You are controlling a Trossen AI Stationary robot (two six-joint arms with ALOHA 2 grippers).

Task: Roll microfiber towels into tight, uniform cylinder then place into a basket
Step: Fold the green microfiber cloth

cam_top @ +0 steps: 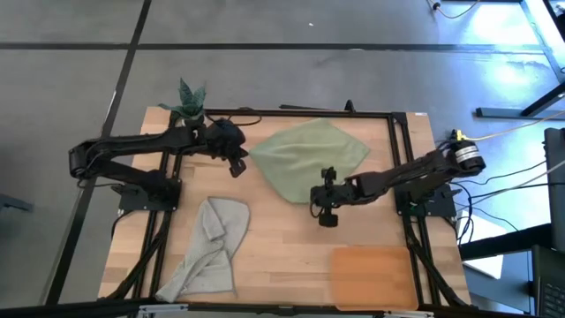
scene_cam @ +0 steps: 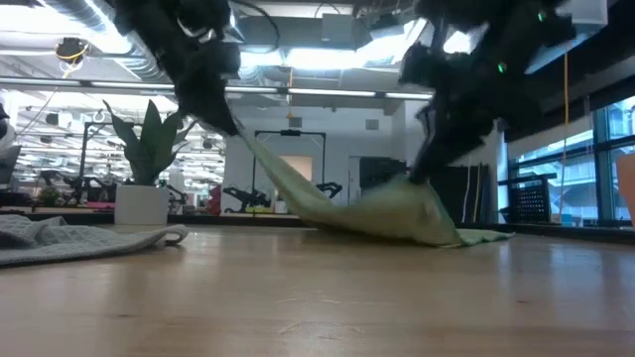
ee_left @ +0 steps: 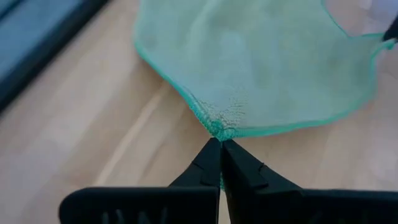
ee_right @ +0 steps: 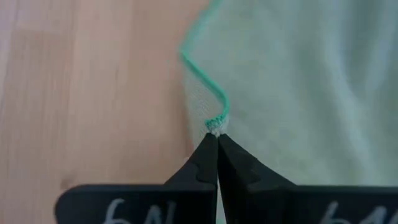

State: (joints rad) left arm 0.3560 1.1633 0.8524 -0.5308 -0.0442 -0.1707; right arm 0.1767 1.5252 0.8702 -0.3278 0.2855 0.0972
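Overhead, the green towel (cam_top: 311, 159) lies spread near the far middle of the bench (cam_top: 282, 256), with both arms pinching it. Left pincer (cam_top: 237, 164) is closed on the towel's corner at the edge nearest the plant (cam_top: 189, 99); its wrist view shows both fingers (ee_left: 208, 165) pressed together with the bunched green hem (ee_left: 219, 127) caught at their tips. Right pincer (cam_top: 327, 212) is closed on the towel's near corner, on the side toward the basket (cam_top: 371, 276); its wrist view shows the same tight pinch on a small fold of hem (ee_right: 214, 124).

Low view: the towel (scene_cam: 367, 213) is lifted at the left-held corner, stretching up as a taut slope to that pincer (scene_cam: 226, 121), while the rest sags onto the bench (scene_cam: 317, 288) below the right arm (scene_cam: 466, 89). The right-held corner is raised clear of the bench too.

Grey towel (cam_top: 210, 247) lies crumpled and unrolled, well apart from the green one, on the near side of the bench from the plant. It shows as a low heap (scene_cam: 79, 238) at bench level, with the plant (scene_cam: 149, 159) in its white pot behind it.

Basket sits at the bench's near corner, on the right arm's side, apart from both towels.
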